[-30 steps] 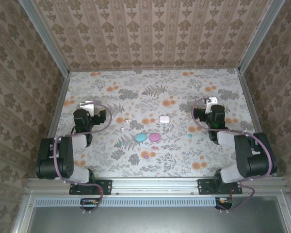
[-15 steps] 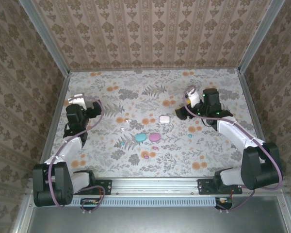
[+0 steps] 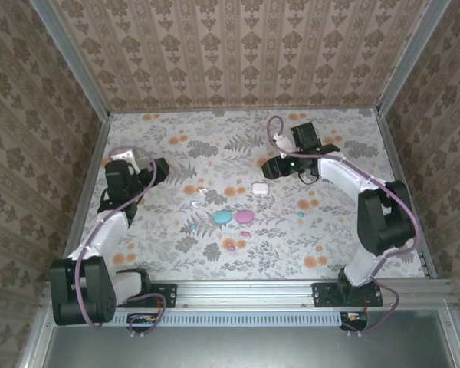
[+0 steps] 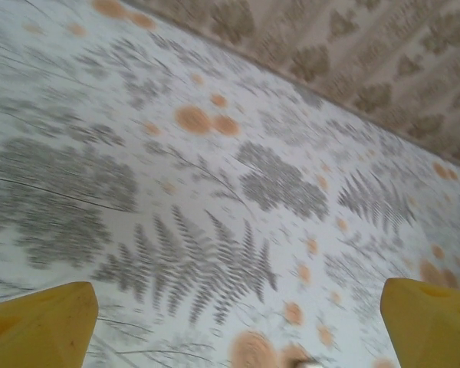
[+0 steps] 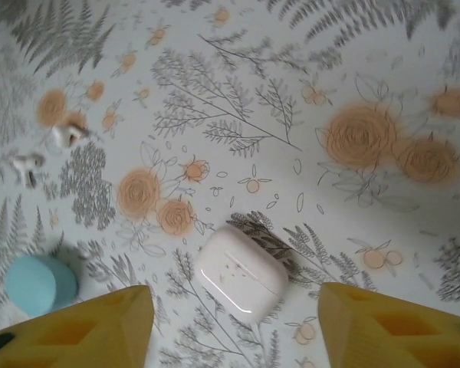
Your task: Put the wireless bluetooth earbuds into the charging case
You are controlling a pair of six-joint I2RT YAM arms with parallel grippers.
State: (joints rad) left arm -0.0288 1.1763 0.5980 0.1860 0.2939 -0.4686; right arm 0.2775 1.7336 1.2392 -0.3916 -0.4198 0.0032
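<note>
Stock on the table, with both arms:

- White charging case: rounded square, glossy, lid apparently shut, lying flat near the middle of the table, a little toward the far edge
- Right gripper: still well above the table, toward the far edge from that case, with its yellow fingers spread wider than the case, both still short of it, neither touching, nothing held. The case's long axis runs skew to the line between the fingers, so a squarer wrist probably helps. This arm is much the nearer
- White earbuds: two tiny stemmed pieces, loose, beyond the case toward the left edge and clear of the fingers
- Teal case and pink case: oval pebbles side by side, nearer the near edge than the white case
- Teal earbuds and magenta earbuds: specks around those two cases, too small to show orientation
- Left gripper: jaws wide, empty, over bare cloth toward the left edge, well apart from every earbud
</note>
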